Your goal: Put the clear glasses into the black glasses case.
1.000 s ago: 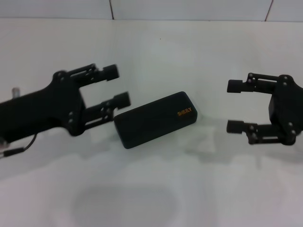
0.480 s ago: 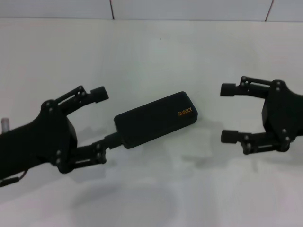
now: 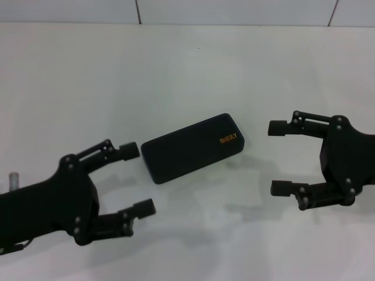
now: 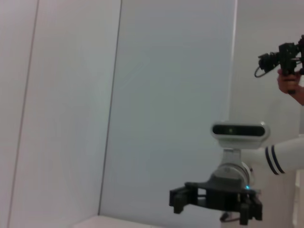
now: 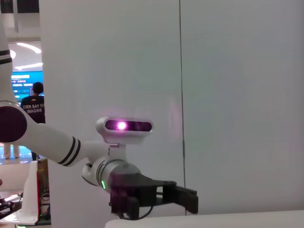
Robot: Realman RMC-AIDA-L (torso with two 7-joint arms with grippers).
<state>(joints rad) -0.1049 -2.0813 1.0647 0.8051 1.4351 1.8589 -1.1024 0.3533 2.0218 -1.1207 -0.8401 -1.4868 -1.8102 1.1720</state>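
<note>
The black glasses case (image 3: pixel 192 147) lies closed and slantwise at the middle of the white table (image 3: pixel 187 64), orange lettering near its right end. The clear glasses are out of view. My left gripper (image 3: pixel 136 178) is open at the lower left, its upper fingertip just short of the case's left end. My right gripper (image 3: pixel 278 157) is open to the right of the case, apart from it, with nothing between its fingers. In the left wrist view the right gripper (image 4: pixel 211 203) shows far off; in the right wrist view the left gripper (image 5: pixel 183 198) shows far off.
A white wall with dark seams (image 3: pixel 137 12) runs along the table's far edge. A person's hand holding a black device (image 4: pixel 287 61) shows at the upper right of the left wrist view.
My left gripper has dropped down and back toward the lower left, coming off the case's left end. My right gripper has shifted slightly left and lower. The case has not moved.
</note>
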